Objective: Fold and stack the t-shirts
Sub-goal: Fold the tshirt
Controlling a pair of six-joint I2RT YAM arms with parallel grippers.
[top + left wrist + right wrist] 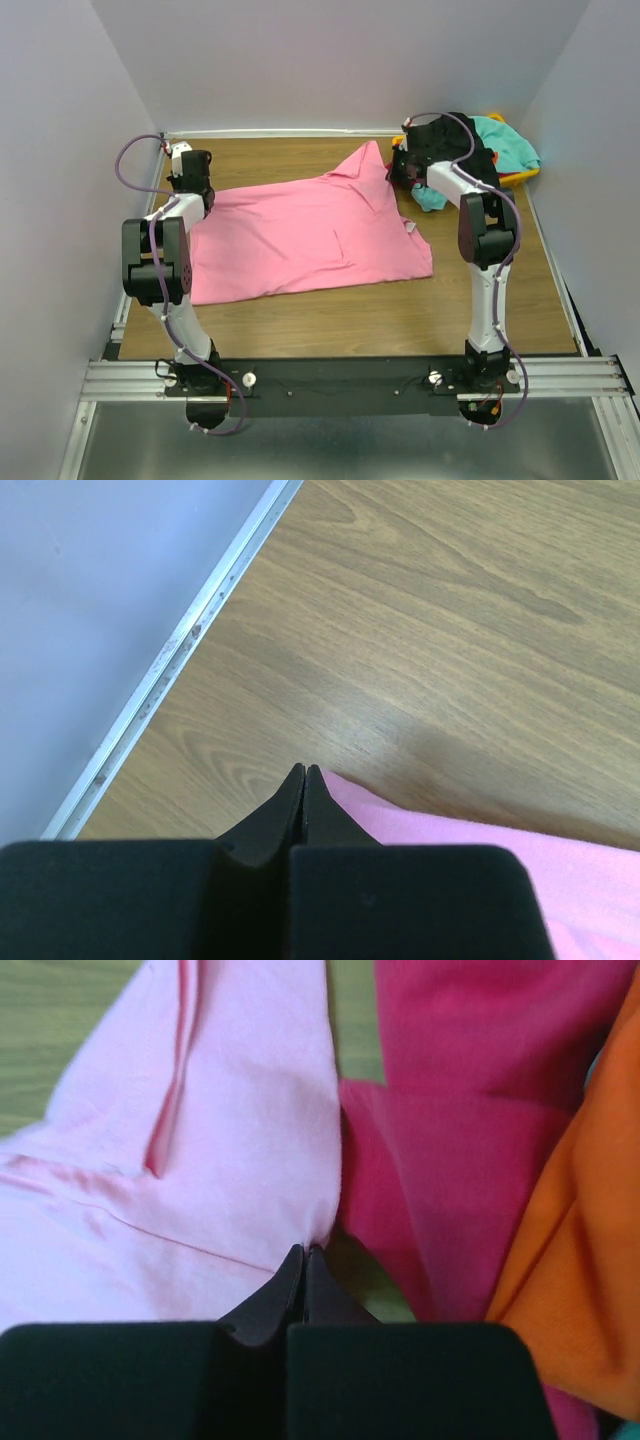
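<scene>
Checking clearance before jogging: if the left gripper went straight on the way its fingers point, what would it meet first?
Probably bare table, then the metal rail at the wall foot. The left gripper aims past the pink t-shirt beside it. Depth is unclear.

Wood-grain table (350,320) walled by pale panels (330,60); aluminium rail (350,378) along near edge; yellow bin (518,179) rim far right.

walls (330,60): plain pale grey | table (350,310): wood-grain (metal rail (120,380) at near edge)
</scene>
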